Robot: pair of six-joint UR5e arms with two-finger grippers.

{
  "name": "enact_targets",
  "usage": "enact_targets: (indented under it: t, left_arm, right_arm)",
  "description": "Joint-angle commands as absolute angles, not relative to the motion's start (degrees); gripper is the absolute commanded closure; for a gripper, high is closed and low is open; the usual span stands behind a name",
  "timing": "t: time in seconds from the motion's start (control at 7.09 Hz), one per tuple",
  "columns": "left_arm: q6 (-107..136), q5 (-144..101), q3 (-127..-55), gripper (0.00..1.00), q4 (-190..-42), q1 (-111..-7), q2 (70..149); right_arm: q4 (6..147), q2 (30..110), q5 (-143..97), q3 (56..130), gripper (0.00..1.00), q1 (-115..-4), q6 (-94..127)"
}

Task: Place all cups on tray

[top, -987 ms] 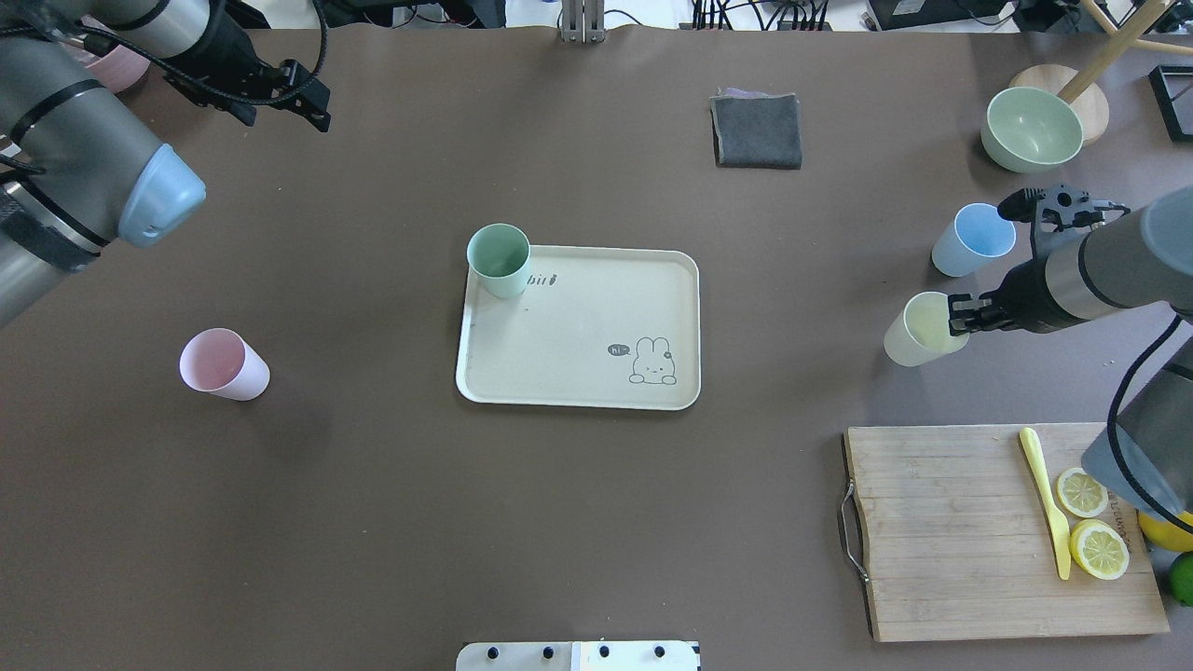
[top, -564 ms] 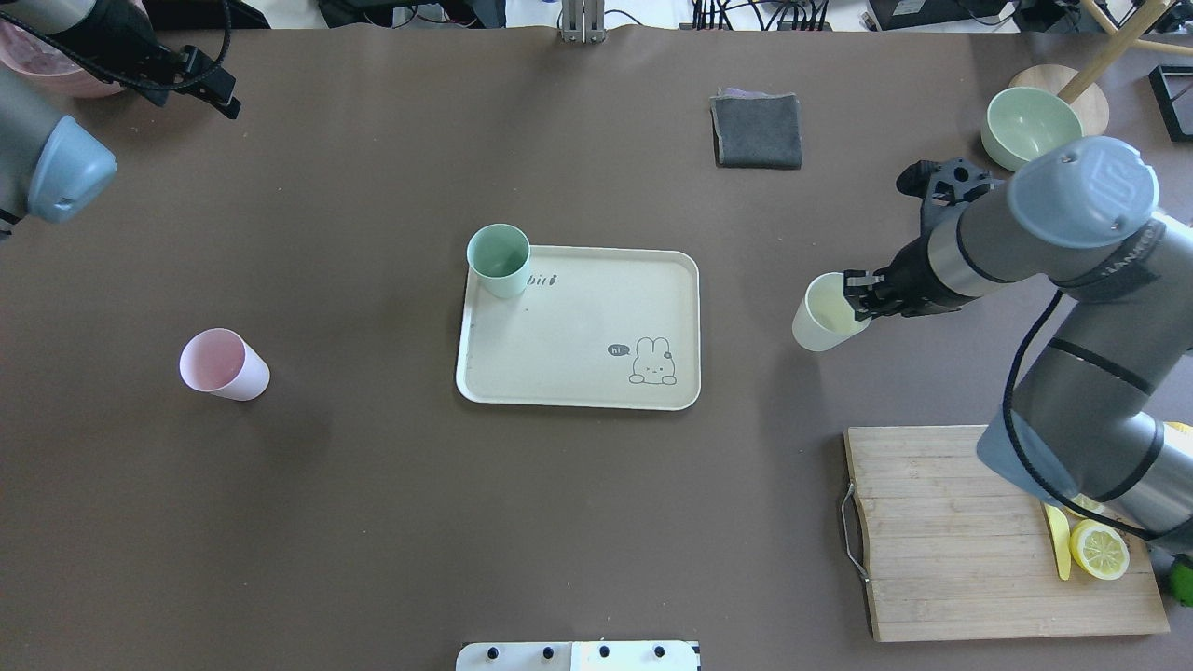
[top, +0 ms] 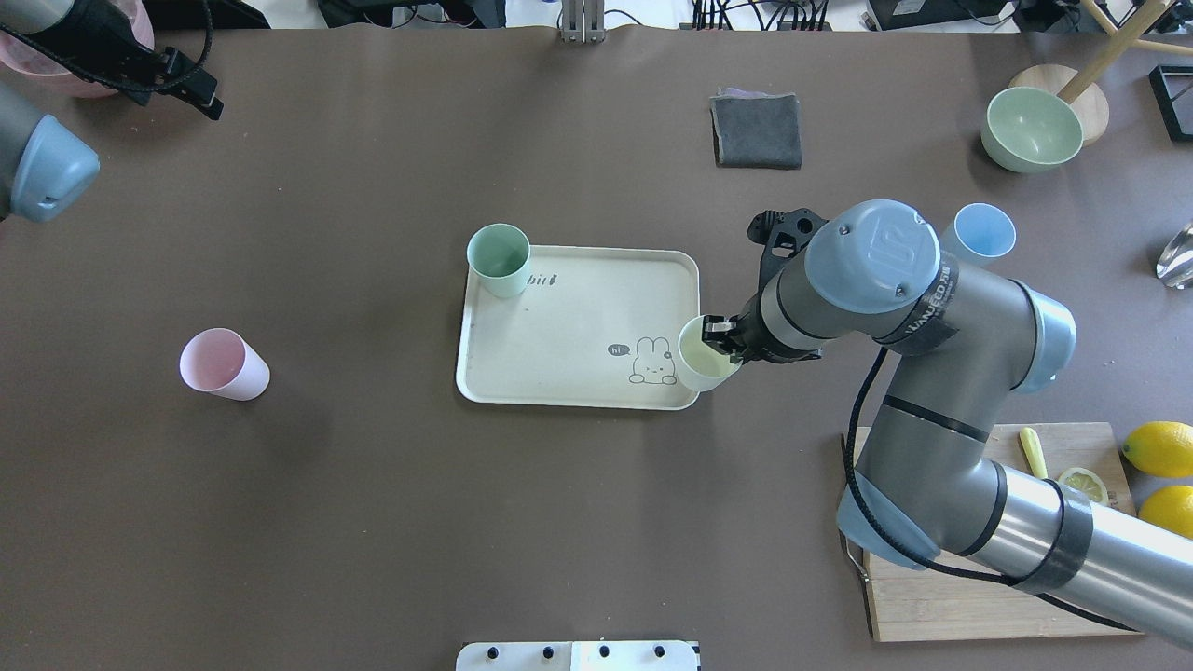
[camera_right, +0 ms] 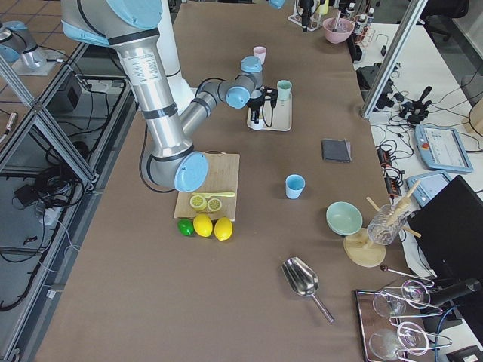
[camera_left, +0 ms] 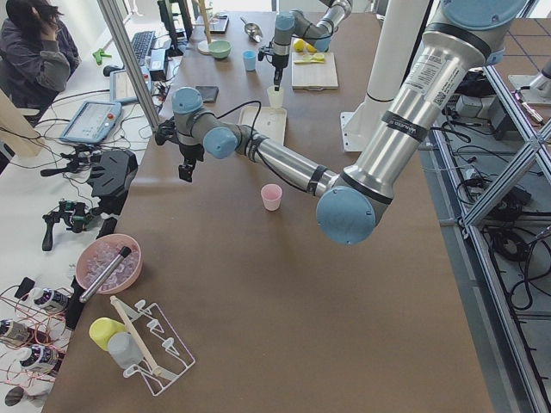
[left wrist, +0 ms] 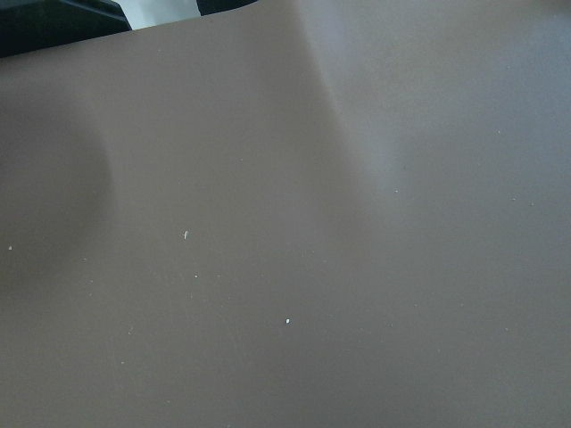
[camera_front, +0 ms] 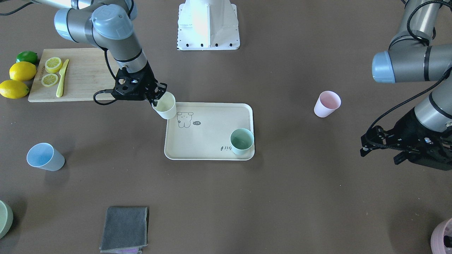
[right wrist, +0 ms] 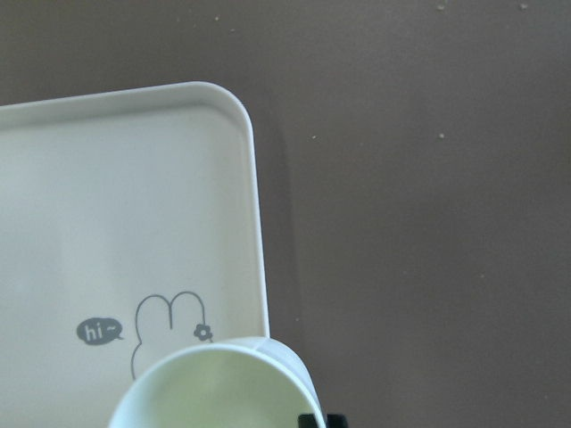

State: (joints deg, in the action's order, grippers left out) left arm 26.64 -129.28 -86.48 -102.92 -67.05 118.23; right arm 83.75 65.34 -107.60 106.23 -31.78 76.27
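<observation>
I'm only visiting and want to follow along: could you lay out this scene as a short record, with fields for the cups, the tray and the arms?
Tray: cream tray, central
On tray: green cup, upright in one corner
Held: yellow cup, gripped at its rim by the right gripper, at the tray's rabbit corner
Off tray: pink cup and blue cup, both upright, on opposite sides
Left gripper: far from the cups, holding nothing

Green cup (top: 499, 259) on cream tray (top: 569, 326), yellow cup (top: 701, 359) at its corner
</observation>
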Motion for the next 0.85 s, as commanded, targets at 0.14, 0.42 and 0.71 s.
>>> enact_targets:
  t: [0.14, 0.42, 0.71]
  left_arm:
    - [26.63, -129.29, -86.48, 0.01, -102.92, -66.97, 118.13]
    - [26.63, -129.29, -86.4, 0.01, -102.92, -66.8, 118.12]
    - [26.8, -129.29, -86.31, 0.01, -102.92, -66.53, 118.12]
  right_arm:
    - [83.85, 62.94, -106.53, 105.56, 0.57, -30.06, 77.69]
    - [83.85, 60.04, -104.95, 102.85, 0.62, -29.97, 79.8]
    - [83.5, 59.85, -104.41, 102.13, 0.45, -30.06, 79.54]
